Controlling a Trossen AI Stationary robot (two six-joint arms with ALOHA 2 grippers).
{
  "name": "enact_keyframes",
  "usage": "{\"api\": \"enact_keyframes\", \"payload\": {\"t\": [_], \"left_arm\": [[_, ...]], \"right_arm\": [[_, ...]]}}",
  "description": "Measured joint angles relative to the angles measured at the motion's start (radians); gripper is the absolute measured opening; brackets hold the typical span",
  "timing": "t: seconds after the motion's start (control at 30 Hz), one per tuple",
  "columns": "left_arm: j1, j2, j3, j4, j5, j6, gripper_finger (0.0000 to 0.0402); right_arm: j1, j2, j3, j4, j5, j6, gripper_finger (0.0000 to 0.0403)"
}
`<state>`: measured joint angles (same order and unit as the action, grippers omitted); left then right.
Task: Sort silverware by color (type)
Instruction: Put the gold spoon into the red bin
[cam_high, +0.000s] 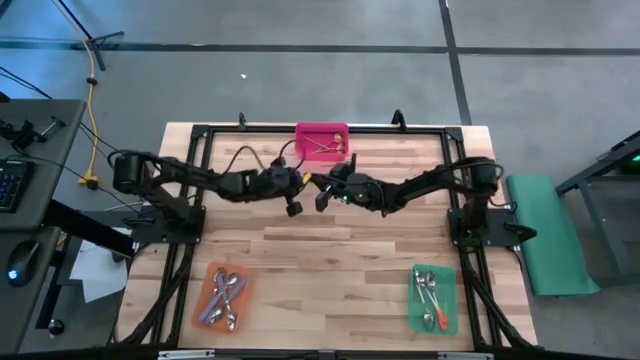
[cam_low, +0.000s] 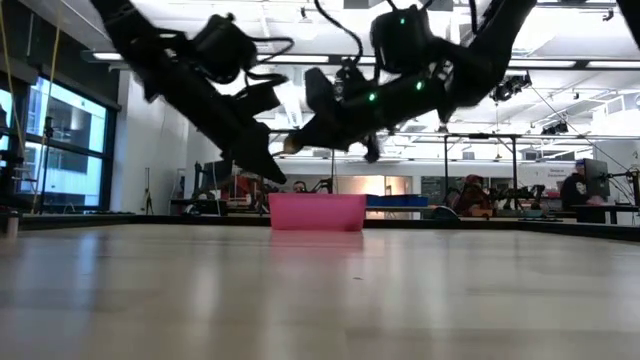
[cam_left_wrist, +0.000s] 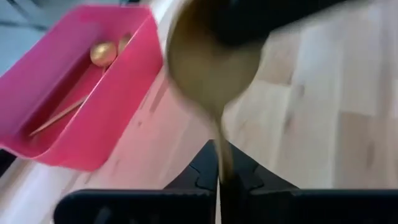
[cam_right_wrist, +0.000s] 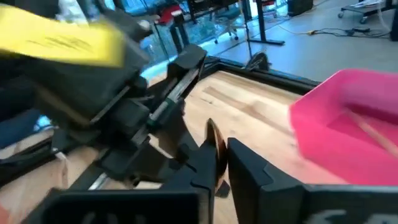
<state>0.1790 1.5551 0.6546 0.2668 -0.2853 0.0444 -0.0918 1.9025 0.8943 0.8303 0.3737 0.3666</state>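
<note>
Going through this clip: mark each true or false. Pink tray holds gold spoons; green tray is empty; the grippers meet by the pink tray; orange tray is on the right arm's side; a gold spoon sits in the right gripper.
1. True: the pink tray holds gold spoons.
2. False: the green tray holds spoons.
3. True: left gripper and right gripper meet there.
4. False: the orange tray is on the left arm's side.
5. True: a gold spoon sits between its fingers.

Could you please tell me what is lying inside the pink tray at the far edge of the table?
The pink tray holds slim gold spoons; two bowls and a thin handle show. Its near wall and the blurred gold spoon in the left tool hide the remainder.
</note>
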Motion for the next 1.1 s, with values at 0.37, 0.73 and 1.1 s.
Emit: {"api": "enact_keyframes", "payload": {"t": [0.37,0.73,1.1], "left_arm": [[0.233,0.003,0.304,-0.267,0.263,0.092,0.0000],[0.385,0.215,0.567,-0.413,0.444,0.121,0.0000],[0.437,0.490,0.785,-0.499,0.484,0.184,0.0000]], "right_arm": [[-0.019,-0.412,-0.001,-0.760,0.307,-0.086,0.0083],[-0.047,-0.582,-0.001,-1.071,0.341,-0.090,0.0010],[-0.053,-0.610,-0.172,-1.010,0.385,-0.072,0.0000]]}}
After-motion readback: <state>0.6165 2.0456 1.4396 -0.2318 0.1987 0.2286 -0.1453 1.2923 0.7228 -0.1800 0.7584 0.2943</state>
